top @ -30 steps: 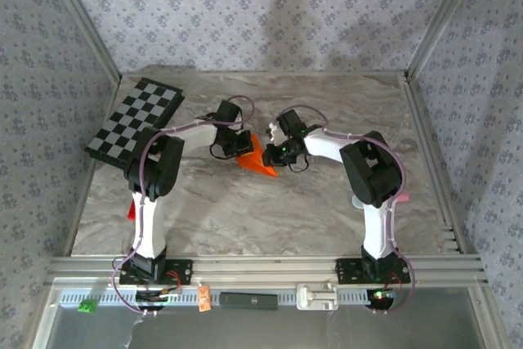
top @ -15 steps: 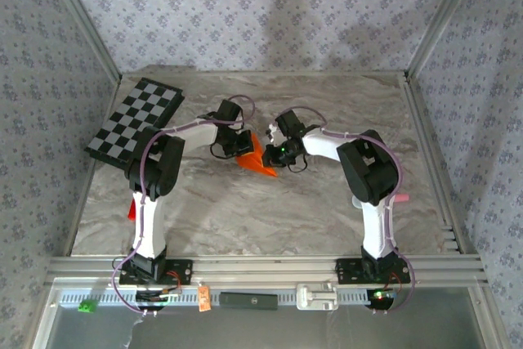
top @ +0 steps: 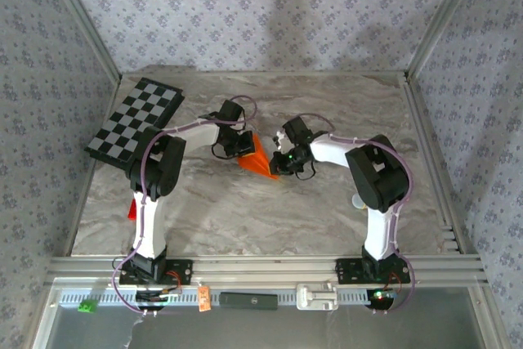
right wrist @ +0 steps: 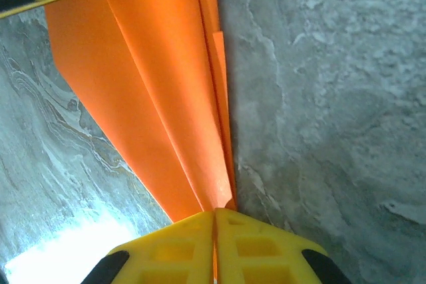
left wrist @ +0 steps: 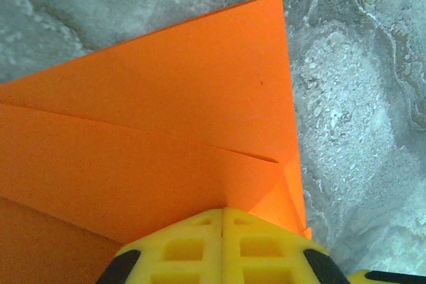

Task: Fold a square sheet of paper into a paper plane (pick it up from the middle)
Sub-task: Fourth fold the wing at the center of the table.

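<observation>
The right gripper (top: 279,166) (right wrist: 214,247) is clenched, its yellow fingers pinching the narrow tip of the bright orange creased paper plane (top: 258,158) (right wrist: 156,78) (left wrist: 166,124); a sliver of orange shows in the seam. The left gripper (top: 238,145) (left wrist: 223,247) is also clenched, set against the plane's wide end; whether paper sits between its fingers cannot be told. The plane lies on the grey marbled table (top: 327,218), right of the black-and-white checkerboard (top: 135,120) and well apart from it. Bare marble lies along the plane's long edges.

A robot lab test cell: patterned wall panels (top: 261,6) enclose a marble-look table (top: 245,210) edged by aluminium rails (top: 261,267).
</observation>
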`<state>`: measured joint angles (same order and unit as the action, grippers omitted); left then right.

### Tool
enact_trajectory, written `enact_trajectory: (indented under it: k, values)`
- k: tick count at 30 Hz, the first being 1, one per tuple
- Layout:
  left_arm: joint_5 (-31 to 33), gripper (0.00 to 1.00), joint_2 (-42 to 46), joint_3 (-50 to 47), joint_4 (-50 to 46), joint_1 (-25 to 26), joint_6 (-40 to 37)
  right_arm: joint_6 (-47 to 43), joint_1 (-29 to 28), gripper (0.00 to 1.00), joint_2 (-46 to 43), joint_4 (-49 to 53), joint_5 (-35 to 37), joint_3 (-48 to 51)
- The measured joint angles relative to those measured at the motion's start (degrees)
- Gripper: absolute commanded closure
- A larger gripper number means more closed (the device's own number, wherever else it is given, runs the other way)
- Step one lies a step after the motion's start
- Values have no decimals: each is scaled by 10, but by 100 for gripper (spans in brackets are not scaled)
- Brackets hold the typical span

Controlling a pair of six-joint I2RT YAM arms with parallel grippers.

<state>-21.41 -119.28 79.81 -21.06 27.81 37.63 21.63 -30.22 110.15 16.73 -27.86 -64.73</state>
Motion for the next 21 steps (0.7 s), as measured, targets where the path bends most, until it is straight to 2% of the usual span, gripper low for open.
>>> enact_trajectory:
  k: [13, 21]
  values:
    - [-3, 99, 0, 0, 0, 0, 0, 8, 4, 88, -21, 10, -13, 15]
    - [-4, 98, 0, 0, 1, 0, 0, 28, 3, 87, -16, 9, -2, -15]
